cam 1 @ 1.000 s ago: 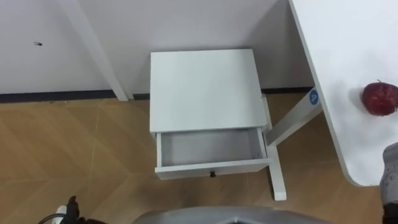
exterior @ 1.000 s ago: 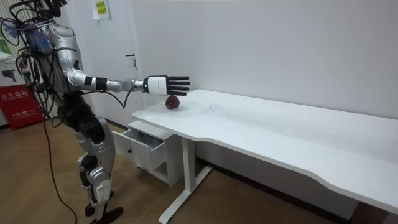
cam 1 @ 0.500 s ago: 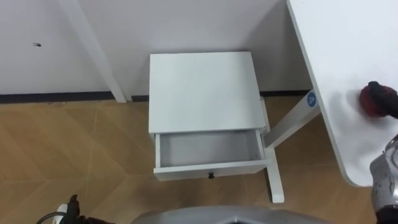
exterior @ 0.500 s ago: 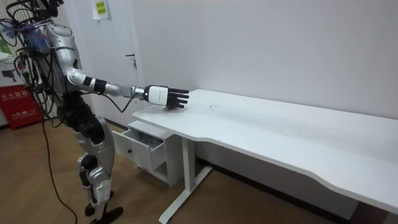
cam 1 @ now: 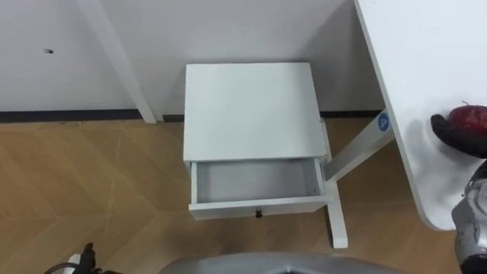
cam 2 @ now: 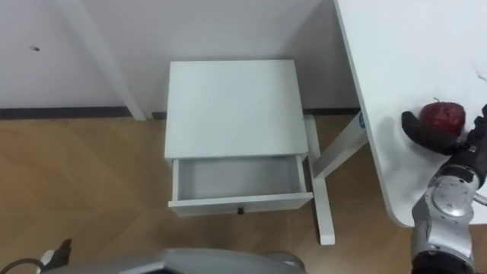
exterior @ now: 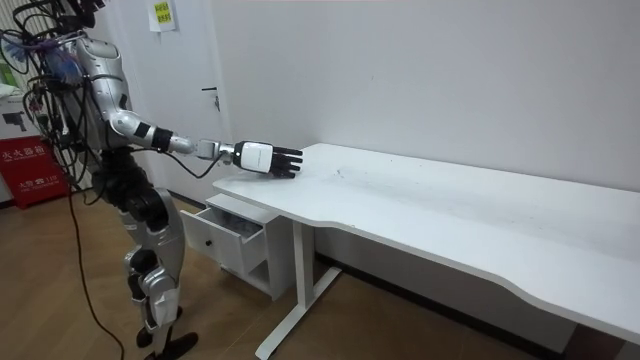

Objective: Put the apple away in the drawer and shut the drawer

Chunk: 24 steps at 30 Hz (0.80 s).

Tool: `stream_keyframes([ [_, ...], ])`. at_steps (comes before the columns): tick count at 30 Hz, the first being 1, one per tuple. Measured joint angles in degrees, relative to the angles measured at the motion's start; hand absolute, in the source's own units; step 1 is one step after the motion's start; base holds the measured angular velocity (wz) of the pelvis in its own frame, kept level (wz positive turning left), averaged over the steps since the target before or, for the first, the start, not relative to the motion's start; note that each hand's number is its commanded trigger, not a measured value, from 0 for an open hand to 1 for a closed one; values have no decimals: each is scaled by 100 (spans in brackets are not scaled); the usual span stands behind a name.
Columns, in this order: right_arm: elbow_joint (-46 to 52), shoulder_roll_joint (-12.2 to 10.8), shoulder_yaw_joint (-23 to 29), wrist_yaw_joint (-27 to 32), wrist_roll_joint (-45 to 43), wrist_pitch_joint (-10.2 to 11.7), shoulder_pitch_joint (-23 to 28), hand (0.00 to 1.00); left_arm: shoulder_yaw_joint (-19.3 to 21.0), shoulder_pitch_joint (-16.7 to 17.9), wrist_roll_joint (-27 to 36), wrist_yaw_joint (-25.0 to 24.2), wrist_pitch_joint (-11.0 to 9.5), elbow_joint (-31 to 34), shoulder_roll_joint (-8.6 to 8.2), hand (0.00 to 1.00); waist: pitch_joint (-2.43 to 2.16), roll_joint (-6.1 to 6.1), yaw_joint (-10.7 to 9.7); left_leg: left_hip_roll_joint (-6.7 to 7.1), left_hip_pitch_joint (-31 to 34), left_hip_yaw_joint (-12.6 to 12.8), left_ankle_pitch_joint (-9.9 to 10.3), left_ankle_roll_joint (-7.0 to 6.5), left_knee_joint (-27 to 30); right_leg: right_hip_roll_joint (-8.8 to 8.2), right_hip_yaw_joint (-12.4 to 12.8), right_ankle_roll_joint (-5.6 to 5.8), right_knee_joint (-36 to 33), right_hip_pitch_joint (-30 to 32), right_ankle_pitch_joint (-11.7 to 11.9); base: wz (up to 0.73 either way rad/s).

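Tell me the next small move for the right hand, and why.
Probably make sure of the grasp, then lift the apple just clear of the table. The right hand lies against the apple, which rests on the tabletop, and the drawer stands open and empty.

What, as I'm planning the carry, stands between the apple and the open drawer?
Nothing visible. The right hand lies open against the apple on the desk. The drawer lies open and empty below, left of the desk's leg, which stands beside the route, not across it.
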State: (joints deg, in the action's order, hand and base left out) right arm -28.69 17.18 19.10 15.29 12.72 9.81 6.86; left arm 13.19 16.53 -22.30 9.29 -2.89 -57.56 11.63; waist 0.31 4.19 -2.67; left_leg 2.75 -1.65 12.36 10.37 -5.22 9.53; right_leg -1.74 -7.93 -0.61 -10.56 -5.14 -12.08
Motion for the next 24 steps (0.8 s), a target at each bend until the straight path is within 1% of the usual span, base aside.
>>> stream_keyframes([
  [3, -2, 1, -4, -102, -177, 0, 3, 0, 0, 2, -96, 0, -3, -1, 47, 0, 15, 29, 4, 0, 2, 0, 0, 0, 0, 0, -1, 0, 0, -1, 0, 0],
  [8, -29, 55, -75, -272, -589, 2, -1, 0, -5, -3, -96, 0, -11, -3, 55, 0, 14, 28, 0, 1, 7, 1, 1, -1, 9, -4, -17, 0, -3, 4, 0, 0],
  [10, -186, 209, -228, -360, -821, 8, -20, 0, -29, -2, -95, 0, -12, -12, 61, 0, 7, 17, 2, 1, 17, -2, 1, -1, 17, -4, -21, 0, -5, 3, 0, 0],
  [13, -235, 307, -246, -434, -912, 8, -22, 0, -77, 1, -96, 0, -13, -42, 69, 0, -11, -3, 3, 1, 17, -2, 1, -1, 23, -5, -44, 0, -7, 0, 0, 0],
  [14, -238, 316, -246, -435, -917, 8, -22, 22, -94, 3, -96, 0, -13, -44, 71, 0, -13, -5, 3, 1, 16, -2, 1, -1, 24, -5, -50, 0, -7, -2, 0, 0],
  [15, -238, 324, -246, -441, -932, 8, -22, 91, -108, 3, -97, 0, -13, -48, 72, 0, -13, -4, 7, 0, 17, -3, 1, -1, 29, -7, -69, 0, -8, -11, 0, 0],
  [16, -238, 332, -246, -461, -940, 7, -34, 100, -109, 0, -99, 0, -13, -52, 72, 0, -14, 0, 8, 0, 20, -5, 0, -1, 30, -8, -93, 0, -10, -11, 0, 0],
  [20, -237, 371, -246, -550, -1076, 7, -135, 100, -109, 2, -99, -1, -14, -53, 73, 0, -21, 24, 6, -1, 45, -5, 0, -2, 45, -10, -103, 0, -12, -7, 0, 0],
  [24, -237, 387, -246, -603, -1097, 7, -176, 100, -110, -4, -99, -3, -19, -53, 90, 0, -13, 101, 8, -1, 102, -40, 1, -3, 88, -14, -160, 0, -11, 1, 0, 5],
])
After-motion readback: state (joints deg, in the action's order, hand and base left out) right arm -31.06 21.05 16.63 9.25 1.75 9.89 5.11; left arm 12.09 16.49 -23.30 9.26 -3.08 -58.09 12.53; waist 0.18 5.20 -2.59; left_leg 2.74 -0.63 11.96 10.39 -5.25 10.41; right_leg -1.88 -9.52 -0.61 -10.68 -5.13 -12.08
